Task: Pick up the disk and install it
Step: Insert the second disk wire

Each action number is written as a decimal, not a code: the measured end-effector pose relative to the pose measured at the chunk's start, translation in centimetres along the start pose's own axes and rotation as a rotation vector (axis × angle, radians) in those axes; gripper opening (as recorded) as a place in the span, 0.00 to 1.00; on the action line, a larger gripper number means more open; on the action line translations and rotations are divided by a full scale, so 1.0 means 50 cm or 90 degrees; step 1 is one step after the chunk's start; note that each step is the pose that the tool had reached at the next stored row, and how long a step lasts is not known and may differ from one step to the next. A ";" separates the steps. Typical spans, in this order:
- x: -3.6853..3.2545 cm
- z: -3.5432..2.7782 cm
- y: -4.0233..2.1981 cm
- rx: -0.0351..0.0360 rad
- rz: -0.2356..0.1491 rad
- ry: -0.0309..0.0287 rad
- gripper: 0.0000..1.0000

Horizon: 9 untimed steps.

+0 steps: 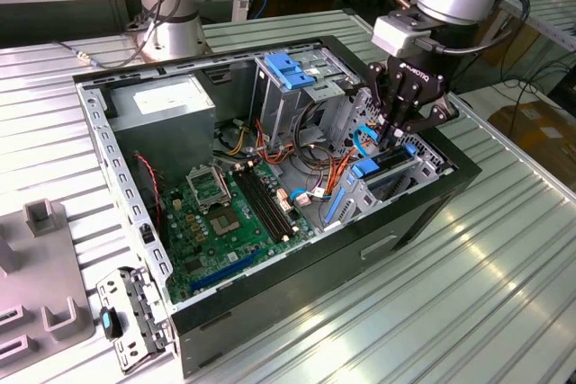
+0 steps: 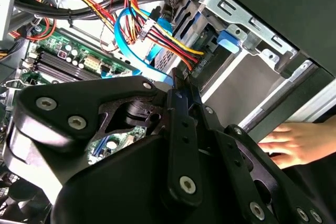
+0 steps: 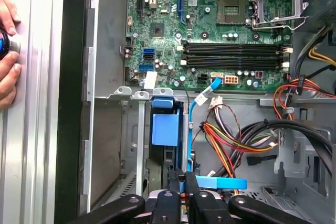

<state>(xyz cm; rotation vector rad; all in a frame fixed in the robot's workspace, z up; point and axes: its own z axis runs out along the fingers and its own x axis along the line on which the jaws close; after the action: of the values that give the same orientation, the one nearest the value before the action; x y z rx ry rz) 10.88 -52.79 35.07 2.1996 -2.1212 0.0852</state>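
Observation:
The disk (image 1: 382, 168) sits in the drive bay at the exterior view's right side of the open computer case (image 1: 432, 200). Its blue rails and end tab face up. My gripper (image 1: 389, 138) hangs straight above it, fingers shut together, with the tips at or just over the rail end by the cables. In the first wrist view the disk's blue tab (image 3: 161, 129) lies just beyond the closed fingertips of the gripper (image 3: 184, 178). In the second wrist view the gripper (image 2: 180, 80) points at the bay, where a blue end tab (image 2: 228, 40) shows. Whether the tips touch the disk I cannot tell.
Red, yellow and blue cables (image 1: 355, 146) crowd the bay. A tall metal cage with a light-blue block (image 1: 290, 69) stands behind it, with the motherboard (image 1: 225, 213) beside. A person's hand (image 2: 294, 142) rests on the table next to the case. Grey fixtures (image 1: 45, 312) sit at the exterior view's left.

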 end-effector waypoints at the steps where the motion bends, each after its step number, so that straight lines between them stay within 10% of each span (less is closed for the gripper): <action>1: 0.002 0.000 0.000 0.0009 -0.001 -0.0031 0.16; 9: 0.019 0.003 0.002 0.0044 -0.002 -0.0198 0.16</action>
<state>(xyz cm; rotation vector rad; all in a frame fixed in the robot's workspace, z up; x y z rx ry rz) 10.82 -53.77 35.02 2.2226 -2.1363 0.0587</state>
